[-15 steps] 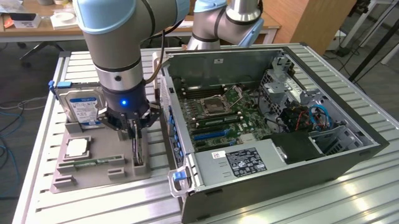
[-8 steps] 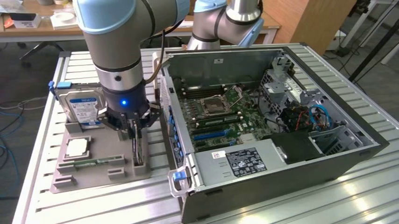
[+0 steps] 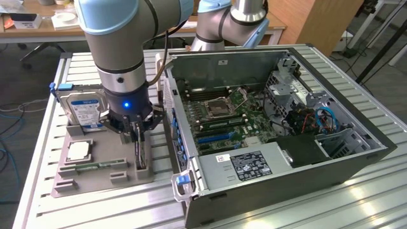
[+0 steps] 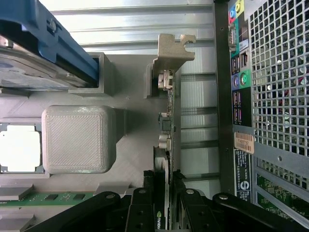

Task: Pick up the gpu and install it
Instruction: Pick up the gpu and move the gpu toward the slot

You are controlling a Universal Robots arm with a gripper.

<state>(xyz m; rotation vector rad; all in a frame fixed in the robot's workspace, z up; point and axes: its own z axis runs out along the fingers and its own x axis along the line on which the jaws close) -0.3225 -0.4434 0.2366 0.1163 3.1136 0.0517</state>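
The end effector is down over the grey tray, at the edge of it nearest the case; it is closed part-way on the gpu, one finger on each flat face, the jaws no wider than the card is thick. In the wrist view the fingers press against the gpu from both sides, the black cooler face with its green logo showing between them at the end effector; the silver bracket is at the card's far end. The gpu stands on edge, upright, seated in its tray slot; it has not been lifted.

Elsewhere on the tray: the hard drive stands in a slot at the back, towards the exterior view's left; the processor lies flat nearer the front; the memory stick lies just in front of that. The case lies open on the slatted tabletop, motherboard exposed, just beside the tray on the exterior view's right; its perforated rear panel runs alongside the gpu, close but apart.
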